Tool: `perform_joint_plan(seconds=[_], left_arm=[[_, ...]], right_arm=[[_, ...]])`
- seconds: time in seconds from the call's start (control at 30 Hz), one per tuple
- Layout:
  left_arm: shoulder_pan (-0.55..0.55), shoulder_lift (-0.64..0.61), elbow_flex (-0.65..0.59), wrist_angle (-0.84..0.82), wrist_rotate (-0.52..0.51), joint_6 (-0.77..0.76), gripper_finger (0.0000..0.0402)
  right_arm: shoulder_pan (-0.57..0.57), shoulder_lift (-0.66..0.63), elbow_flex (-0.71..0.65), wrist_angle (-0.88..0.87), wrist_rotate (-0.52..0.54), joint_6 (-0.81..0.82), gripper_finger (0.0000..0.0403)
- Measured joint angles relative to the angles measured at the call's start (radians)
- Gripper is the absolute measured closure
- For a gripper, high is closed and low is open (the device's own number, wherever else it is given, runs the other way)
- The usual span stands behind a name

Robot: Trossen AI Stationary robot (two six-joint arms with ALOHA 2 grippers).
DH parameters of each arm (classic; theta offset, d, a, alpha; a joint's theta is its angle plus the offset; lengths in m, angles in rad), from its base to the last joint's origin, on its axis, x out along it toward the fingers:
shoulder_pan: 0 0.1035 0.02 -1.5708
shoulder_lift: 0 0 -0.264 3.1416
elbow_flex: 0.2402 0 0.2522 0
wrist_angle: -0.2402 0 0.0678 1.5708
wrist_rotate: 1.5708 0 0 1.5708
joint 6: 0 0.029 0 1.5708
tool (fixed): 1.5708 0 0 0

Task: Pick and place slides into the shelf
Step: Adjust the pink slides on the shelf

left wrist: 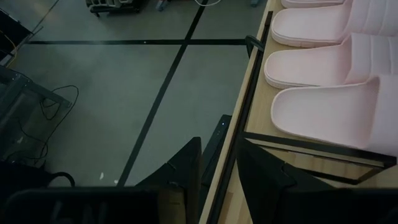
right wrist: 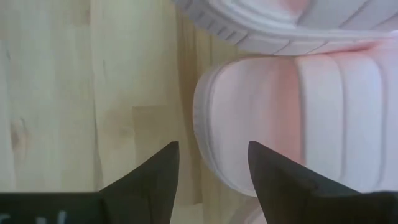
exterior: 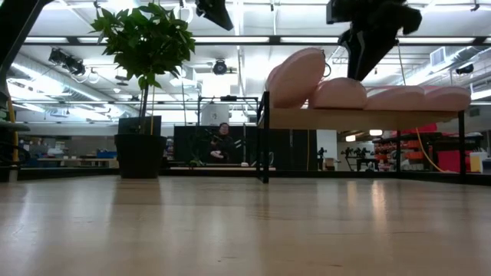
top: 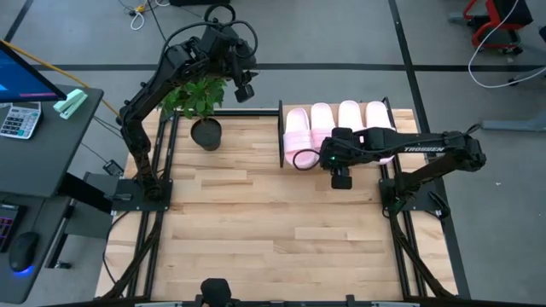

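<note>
On the shelf [top: 282, 136]: four slides [top: 350, 119].
Right gripper [right wrist: 211, 180], fingers spread, holds nothing, at the slides' six o'clock.

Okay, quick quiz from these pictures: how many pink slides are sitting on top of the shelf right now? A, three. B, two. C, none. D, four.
D: the high view shows four pink slides side by side on the shelf, with the right claw open just in front of them and holding nothing.
</note>
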Motion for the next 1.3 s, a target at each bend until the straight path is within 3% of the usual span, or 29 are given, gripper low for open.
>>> perform_joint_plan(seconds=[0.23,0.37,0.53,0.77,1.3], left_arm=[[0.000,0.000,0.000,0.000,0.000,0.000,0.0294],[0.000,0.000,0.000,0.000,0.000,0.000,0.0294],[0.000,0.000,0.000,0.001,0.000,0.001,0.0294],[0.000,0.000,0.000,0.002,0.000,0.000,0.0294],[0.000,0.000,0.000,0.001,0.000,-0.008,0.0294]], right_arm=[[0.000,-0.001,0.160,-0.074,-0.014,0.008,0.0211],[-0.003,-0.003,0.250,0.014,-0.062,-0.039,0.0216],[-0.016,0.016,0.259,0.113,-0.141,-0.089,0.0228],[-0.016,0.098,0.236,0.125,0.020,-0.212,0.0233],[-0.078,0.194,0.237,0.225,0.112,-0.290,0.0244]])
